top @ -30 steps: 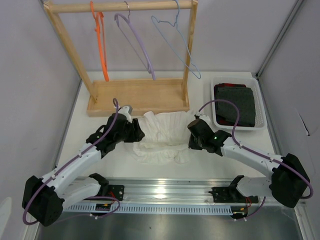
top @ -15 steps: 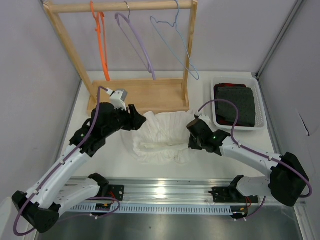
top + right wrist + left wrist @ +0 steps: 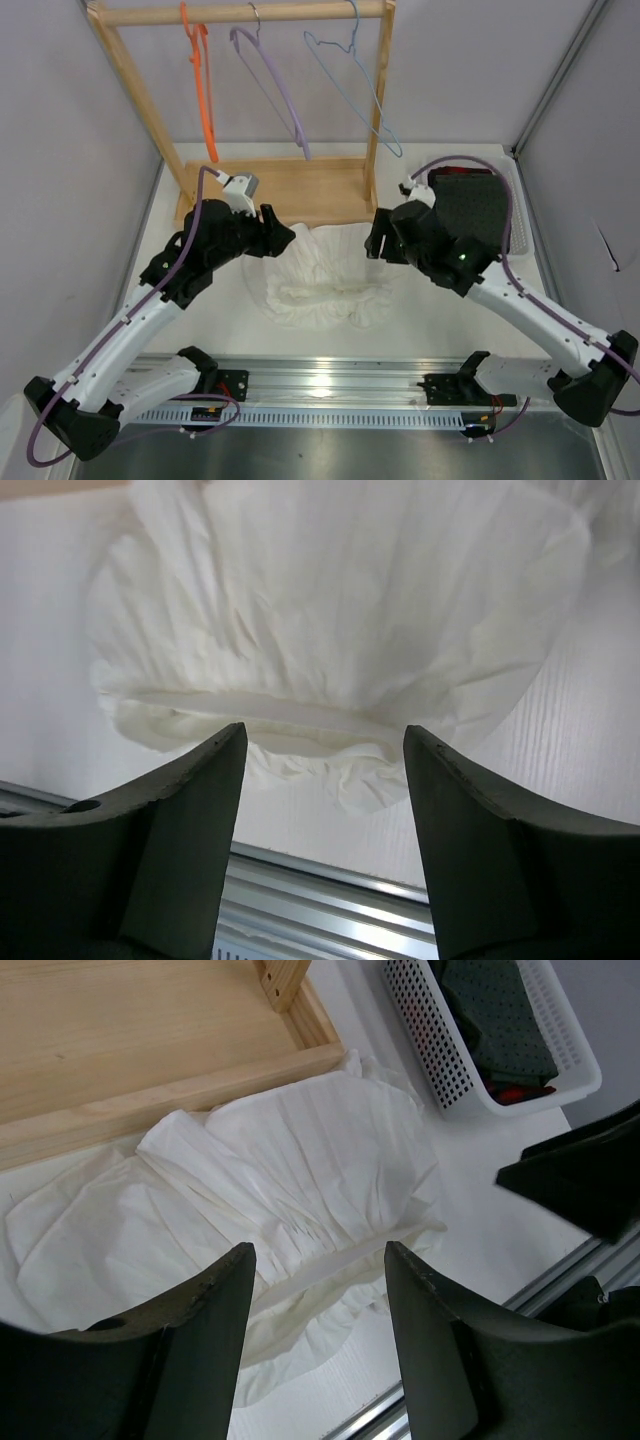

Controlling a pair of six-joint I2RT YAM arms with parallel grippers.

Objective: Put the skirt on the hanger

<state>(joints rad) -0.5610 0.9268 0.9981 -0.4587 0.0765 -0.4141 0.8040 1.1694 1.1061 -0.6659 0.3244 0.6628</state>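
At the back left of the top view a wooden rack [image 3: 280,190] stands on the white table [image 3: 230,300]. The orange hanger [image 3: 203,100] hangs by its hook from the left end of the rack's rail, well apart from the skirt. To its right on the same rail hang a lilac hanger [image 3: 277,95] and then a pale blue wire hanger [image 3: 345,90].

The left arm reaches in from the near left corner. The left hand [image 3: 283,240] hovers just in front of the rack's base board, over the left edge of the skirt [image 3: 325,275]. Its fingers stand apart, and the left wrist view shows the fabric lying flat below the gap, not pinched.

The skirt lies spread and rumpled on the table between the two hands. Its far edge touches the base board, its pleats fan out, and a flat pale band runs across it above the near frills.

The right hand [image 3: 375,240] hovers over the skirt's right edge with its fingers parted and nothing held. The right wrist view looks down on the pleats, the band and the metal rail [image 3: 330,910] at the table's near edge.

The right arm crosses above a white perforated basket [image 3: 512,215] at the far right. The basket holds a folded dark grey cloth [image 3: 485,215], and the left wrist view shows a bit of red beneath that cloth
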